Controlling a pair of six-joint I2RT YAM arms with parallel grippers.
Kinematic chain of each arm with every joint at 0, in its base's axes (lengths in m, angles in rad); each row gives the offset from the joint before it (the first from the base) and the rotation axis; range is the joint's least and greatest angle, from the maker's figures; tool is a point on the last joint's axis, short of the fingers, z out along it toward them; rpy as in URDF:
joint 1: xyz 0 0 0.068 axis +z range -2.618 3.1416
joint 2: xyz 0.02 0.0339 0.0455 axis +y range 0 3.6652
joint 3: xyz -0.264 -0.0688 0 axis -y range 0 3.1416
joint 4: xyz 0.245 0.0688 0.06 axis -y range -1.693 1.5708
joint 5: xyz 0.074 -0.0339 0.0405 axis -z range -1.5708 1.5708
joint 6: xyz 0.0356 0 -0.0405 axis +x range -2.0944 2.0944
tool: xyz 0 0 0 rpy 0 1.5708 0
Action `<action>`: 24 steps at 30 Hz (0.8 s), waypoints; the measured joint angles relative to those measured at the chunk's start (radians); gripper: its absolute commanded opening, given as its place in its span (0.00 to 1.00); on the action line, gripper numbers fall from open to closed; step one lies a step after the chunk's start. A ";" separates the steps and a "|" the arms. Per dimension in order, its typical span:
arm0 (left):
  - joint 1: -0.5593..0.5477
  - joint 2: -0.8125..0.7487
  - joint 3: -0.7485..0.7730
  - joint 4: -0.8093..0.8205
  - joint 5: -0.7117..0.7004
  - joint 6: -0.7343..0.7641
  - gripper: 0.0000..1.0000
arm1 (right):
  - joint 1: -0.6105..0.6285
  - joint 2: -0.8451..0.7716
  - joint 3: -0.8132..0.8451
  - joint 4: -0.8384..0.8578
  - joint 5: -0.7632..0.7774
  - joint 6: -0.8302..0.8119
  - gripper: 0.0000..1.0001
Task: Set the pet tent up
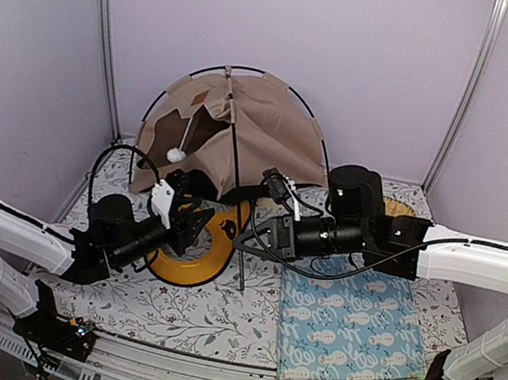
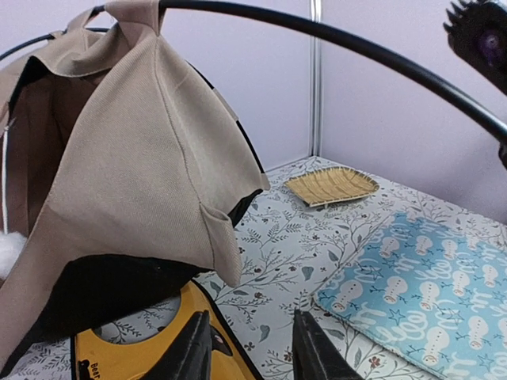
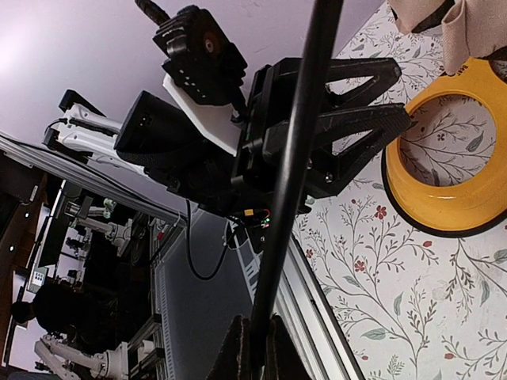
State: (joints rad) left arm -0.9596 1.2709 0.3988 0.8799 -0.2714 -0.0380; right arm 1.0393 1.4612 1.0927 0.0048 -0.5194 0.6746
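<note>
The right gripper [image 3: 257, 347] clamps the thin black pole [image 3: 291, 174] of the beige fabric pet tent [image 1: 265, 124], lying 12-to-6 o'clock. The left gripper [image 2: 249, 348], jaws apart, has the tent's loose corner [image 2: 222, 257] at 12 o'clock.

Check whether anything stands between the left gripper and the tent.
Nothing visible blocks it. The left gripper is open, with the tent just ahead. The yellow tray lies flat below the fingers, partly under the tent's edge, and a black pole arches overhead, not across the path.
</note>
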 measured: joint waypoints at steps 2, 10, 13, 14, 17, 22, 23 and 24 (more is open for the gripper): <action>0.000 0.026 0.000 0.033 -0.017 0.009 0.34 | 0.003 0.003 0.000 0.002 0.000 0.004 0.00; -0.001 0.114 0.013 0.097 -0.063 0.031 0.30 | 0.013 0.006 0.000 0.013 0.001 0.014 0.00; -0.001 0.132 0.022 0.106 -0.077 0.032 0.30 | 0.015 0.006 0.000 0.018 0.001 0.018 0.00; -0.001 0.135 0.026 0.110 -0.080 0.034 0.29 | 0.015 0.006 0.000 0.018 0.001 0.018 0.00; -0.001 0.146 0.039 0.119 -0.089 0.042 0.29 | 0.015 0.006 0.000 0.019 0.001 0.019 0.00; -0.001 0.175 0.068 0.132 -0.101 0.057 0.28 | 0.016 0.007 0.000 0.019 0.001 0.020 0.00; -0.001 0.181 0.072 0.133 -0.101 0.058 0.28 | 0.016 0.008 0.000 0.019 0.001 0.020 0.00; -0.001 0.188 0.075 0.134 -0.101 0.059 0.28 | 0.016 0.010 0.002 0.019 0.001 0.021 0.00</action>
State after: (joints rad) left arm -0.9604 1.4586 0.4736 1.0142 -0.3721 0.0208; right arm 1.0557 1.4708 1.0943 0.0242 -0.5186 0.6952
